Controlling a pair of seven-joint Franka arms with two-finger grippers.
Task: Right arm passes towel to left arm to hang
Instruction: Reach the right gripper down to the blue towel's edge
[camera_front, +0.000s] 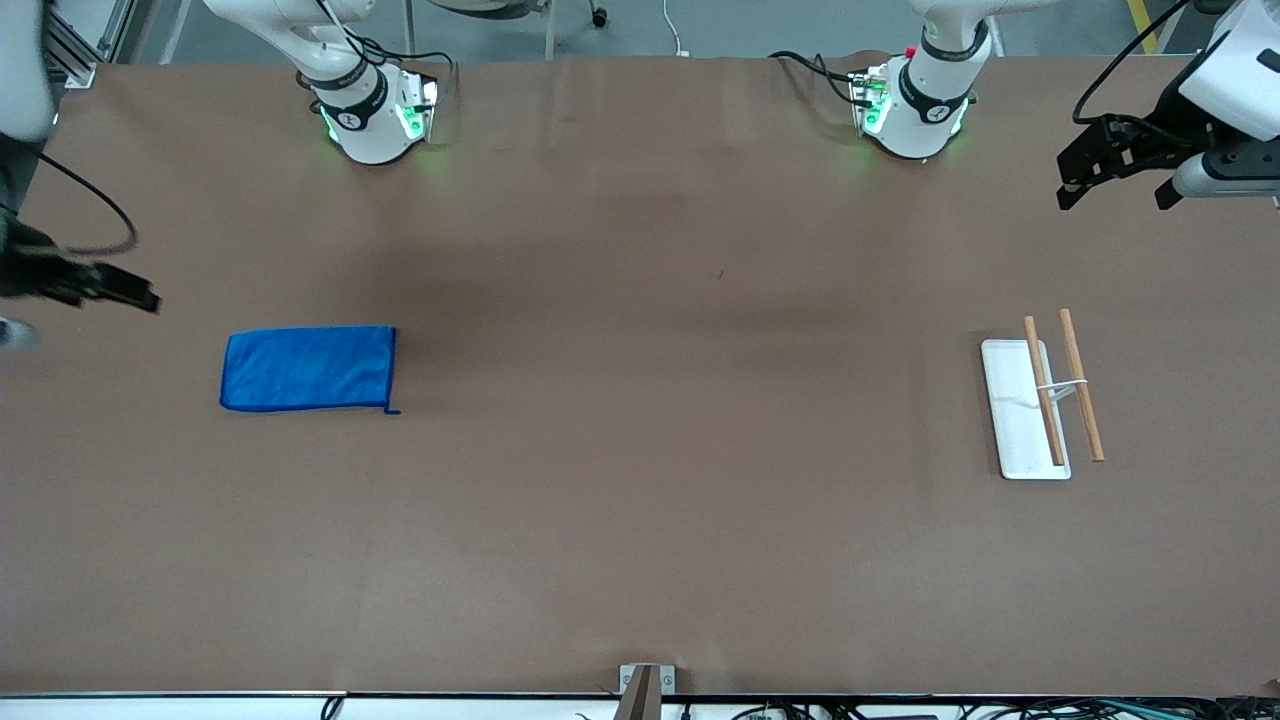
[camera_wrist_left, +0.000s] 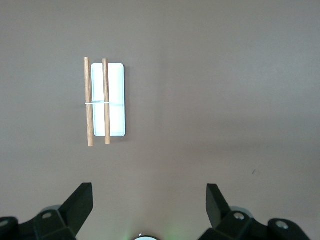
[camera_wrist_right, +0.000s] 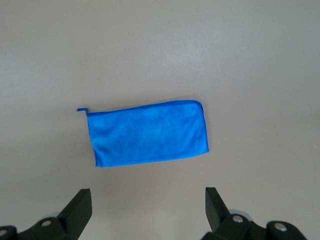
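Front view: one towel (camera_front: 308, 368) lies flat on the table (camera_front: 640, 520), toward the right arm's end. One rack (camera_front: 1024, 408) with two rods stands well apart. Right gripper (camera_wrist_right: 148, 207) above the towel, released; left gripper (camera_wrist_left: 149, 202) released.

No readable text, label, brand or number shows on anything.

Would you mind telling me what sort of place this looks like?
Probably a robotics lab or test cell: two white arms bolted to a brown-covered table, cables trailing from the green-lit bases, and staged props, a blue towel and a small hanging rack.
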